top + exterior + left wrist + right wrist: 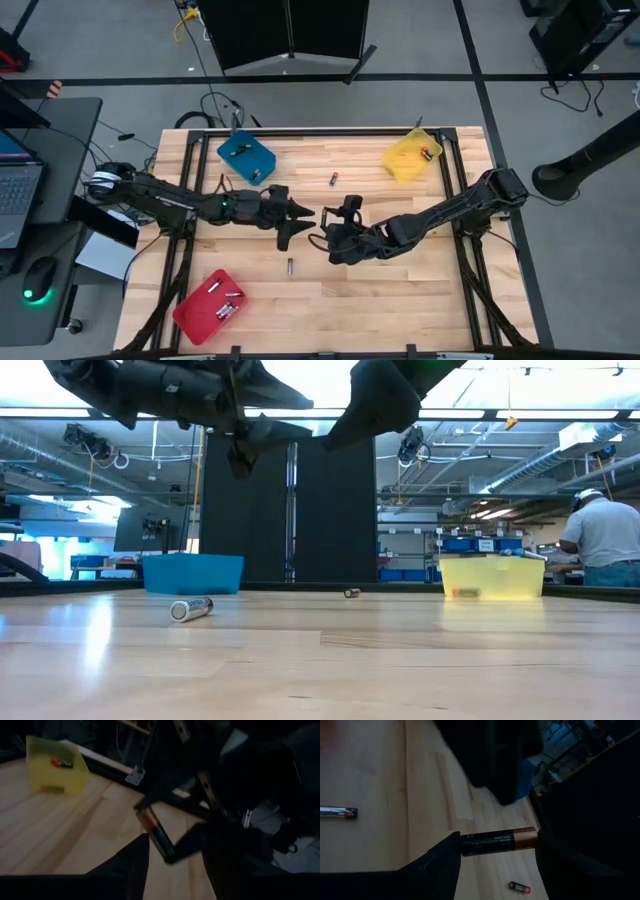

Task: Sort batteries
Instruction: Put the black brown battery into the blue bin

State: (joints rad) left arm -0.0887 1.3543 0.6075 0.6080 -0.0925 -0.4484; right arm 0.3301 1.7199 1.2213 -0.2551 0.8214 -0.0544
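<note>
The two arms meet over the middle of the worktop (400, 285). The right claw (335, 240) grips a black-and-copper battery (499, 841) crosswise between its fingers, clear of the wood; the left wrist view shows the same battery tilted just ahead of the left arm's own fingers (131, 865). The left claw (300, 226) hangs just beside the right one with its fingers spread apart and nothing between them. A silvery loose battery (290, 266) lies on its side on the bare wood a little toward the front edge from the claws, and in the low view it lies in front of the blue tray (193, 573). A small battery (333, 178) with a red end lies toward the back edge, between the blue tray and the yellow tray (405, 165). The blue tray sits near the back left corner with dark cells (240, 151) in it, the yellow tray sits at the back right corner holding a couple of cells, and a red tray (195, 310) sits at the front left corner with several silvery cells (229, 306) inside. Beyond the worktop, a person (605, 538) in a light shirt stands in the room behind the yellow tray.
</note>
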